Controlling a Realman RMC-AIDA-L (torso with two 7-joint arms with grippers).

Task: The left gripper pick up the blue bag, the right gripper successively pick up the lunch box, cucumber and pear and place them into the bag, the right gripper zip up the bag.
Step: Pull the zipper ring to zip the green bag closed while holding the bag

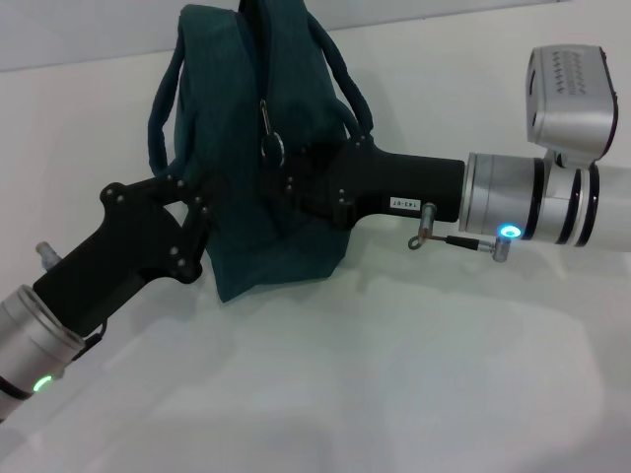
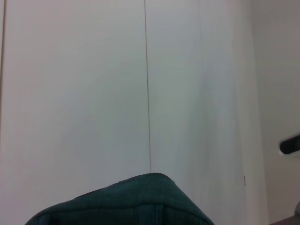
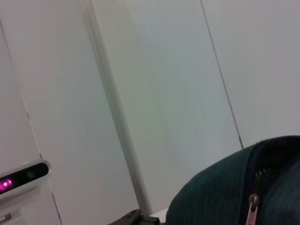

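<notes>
The blue bag (image 1: 229, 108) stands upright on the white table at the back middle, its two loop handles hanging down at its sides and its metal ring pull (image 1: 273, 148) hanging on the front. My left gripper (image 1: 202, 215) comes from the lower left and is shut on the bag's left edge. My right gripper (image 1: 296, 187) reaches in from the right, against the bag's front just below the ring pull. The bag's fabric also shows in the left wrist view (image 2: 126, 201) and in the right wrist view (image 3: 220, 197), there with a zipper slider (image 3: 253, 206). The lunch box, cucumber and pear are out of view.
The white table (image 1: 375, 374) stretches out in front of the bag. White wall panels fill both wrist views. A pale device with a pink light (image 3: 21, 177) shows in the right wrist view.
</notes>
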